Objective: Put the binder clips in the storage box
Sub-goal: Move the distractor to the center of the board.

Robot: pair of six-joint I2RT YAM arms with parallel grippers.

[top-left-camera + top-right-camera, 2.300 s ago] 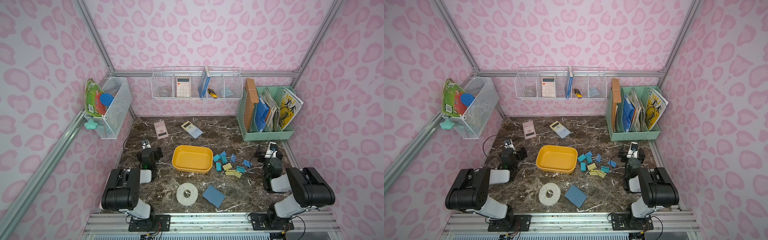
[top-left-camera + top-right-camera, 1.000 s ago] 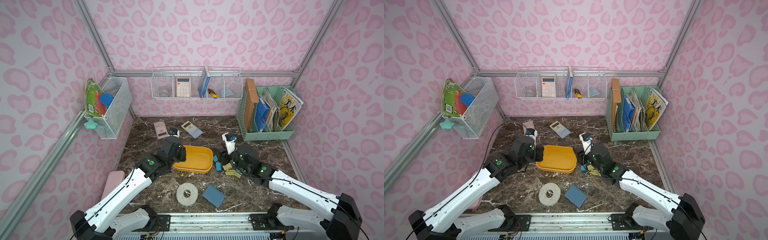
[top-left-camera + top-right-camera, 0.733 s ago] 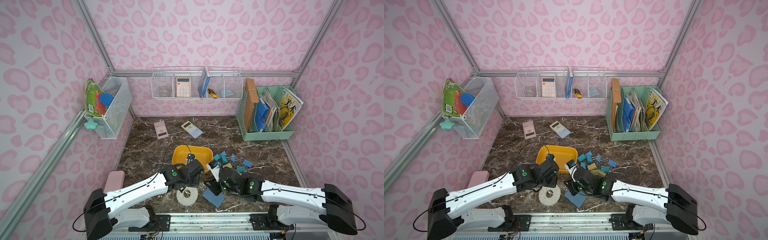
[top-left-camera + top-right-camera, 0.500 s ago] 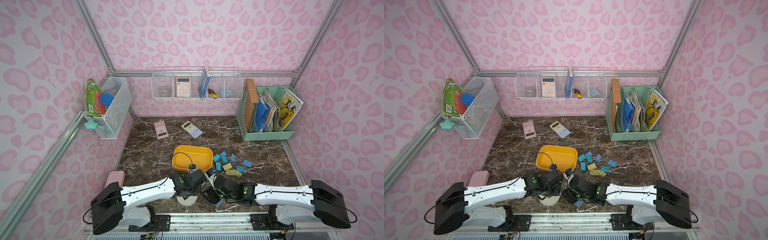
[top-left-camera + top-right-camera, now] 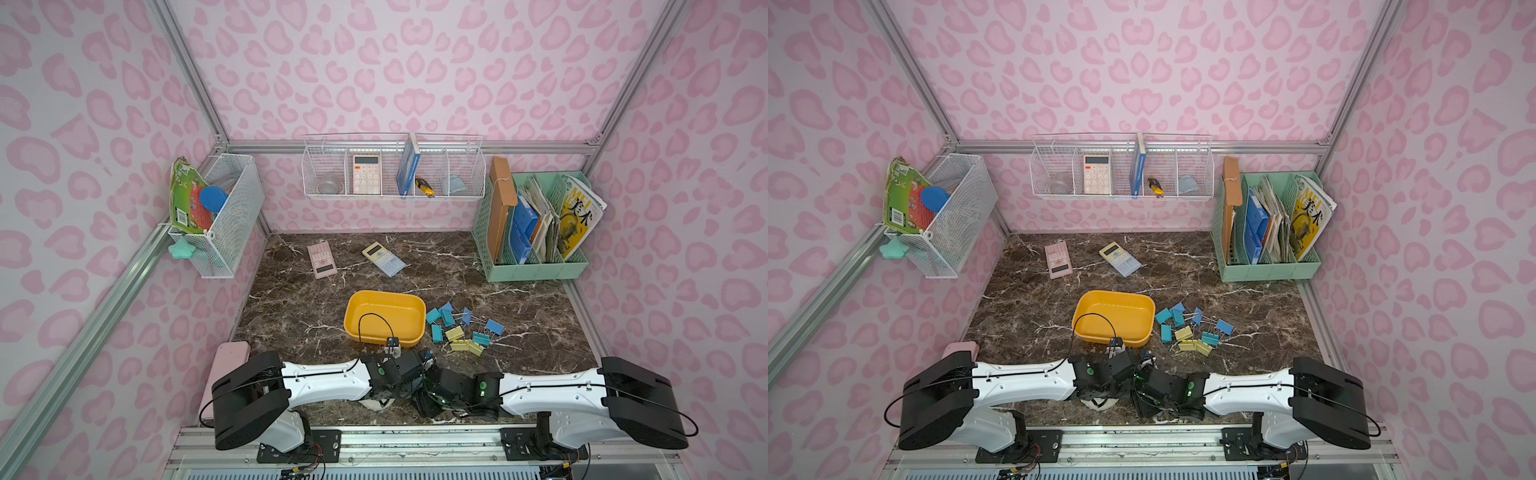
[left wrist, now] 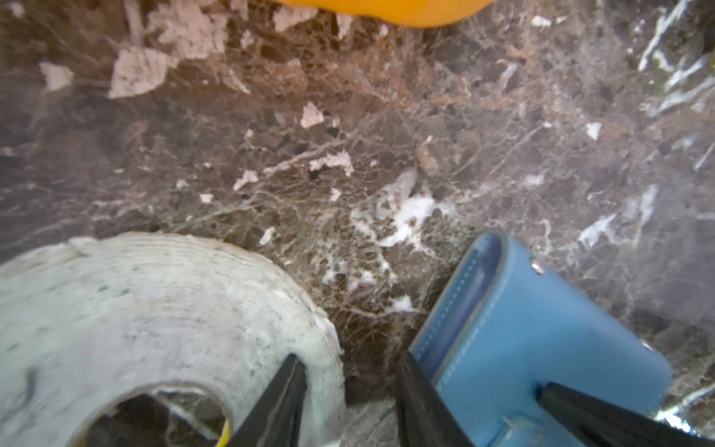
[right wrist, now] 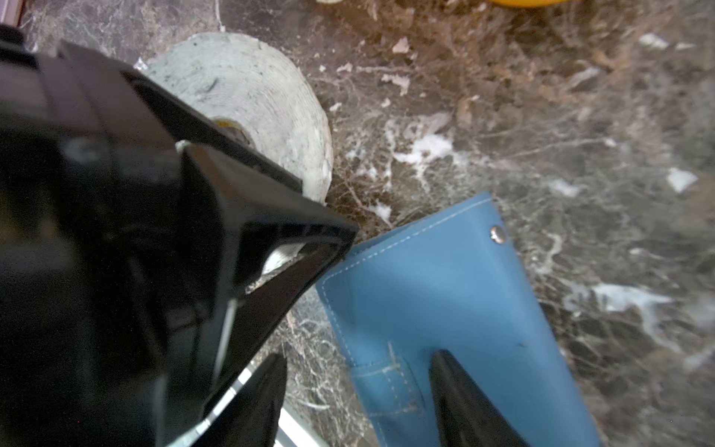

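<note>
**Ana:** While both arms lie stretched inward along the near edge, where are the binder clips?

**Ben:** On the marble table, in a loose cluster just right of the storage box. Teal, blue and pale yellow ones are mixed together, and the nearest teal one is close to the box's right wall. All of them lie outside it.

**Ana:** And the box itself?

**Ben:** Around the middle of the table, in both top views, just beyond where the two wrists meet.

**Ana:** What is the left gripper doing?

**Ben:** Its fingertips stand apart, with bare marble between them and nothing grasped. One tip is over the edge of a white tape roll, the other beside the edge of a blue pad. I cannot tell whether either touches.

**Ana:** The right gripper?

**Ben:** Released too, and empty. One fingertip is over the pad and the other over marble. The left arm's black wrist fills the space beside it and hides part of the tape roll.
</note>
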